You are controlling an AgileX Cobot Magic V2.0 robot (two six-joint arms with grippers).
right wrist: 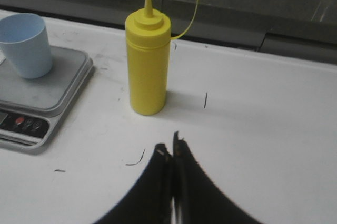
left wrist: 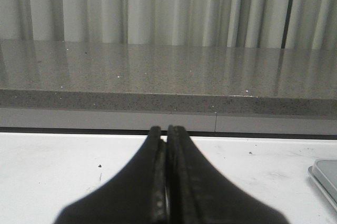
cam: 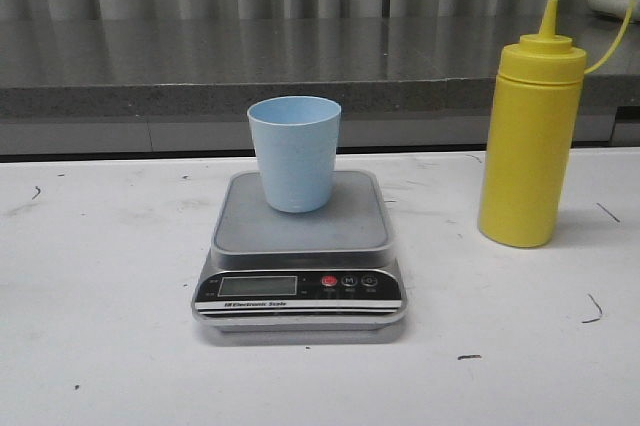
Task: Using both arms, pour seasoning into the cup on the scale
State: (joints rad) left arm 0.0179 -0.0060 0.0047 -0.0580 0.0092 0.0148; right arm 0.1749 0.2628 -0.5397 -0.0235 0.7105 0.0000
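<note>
Left gripper [left wrist: 167, 182] closed, right gripper [right wrist: 172, 182] closed

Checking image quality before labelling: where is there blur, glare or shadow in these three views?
Front view: sharp, soft shadow beside the tall yellow plastic squeeze bottle. Left wrist view: shut left end effector blurred, glossy grey counter reflecting the curtain. Right wrist view: right end effector soft, pale blue plastic cup clear.

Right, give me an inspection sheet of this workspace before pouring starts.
Surface: white table, scuffed with dark marks.
Job's things: blue cup upright on the scale; yellow bottle upright to the scale's right, cap off on its strap.
Clutter: nothing seen.
Grippers: left gripper and right gripper both shut, holding nothing.
Cables: nothing seen.
Surroundings: grey ledge, pale curtain behind.
</note>
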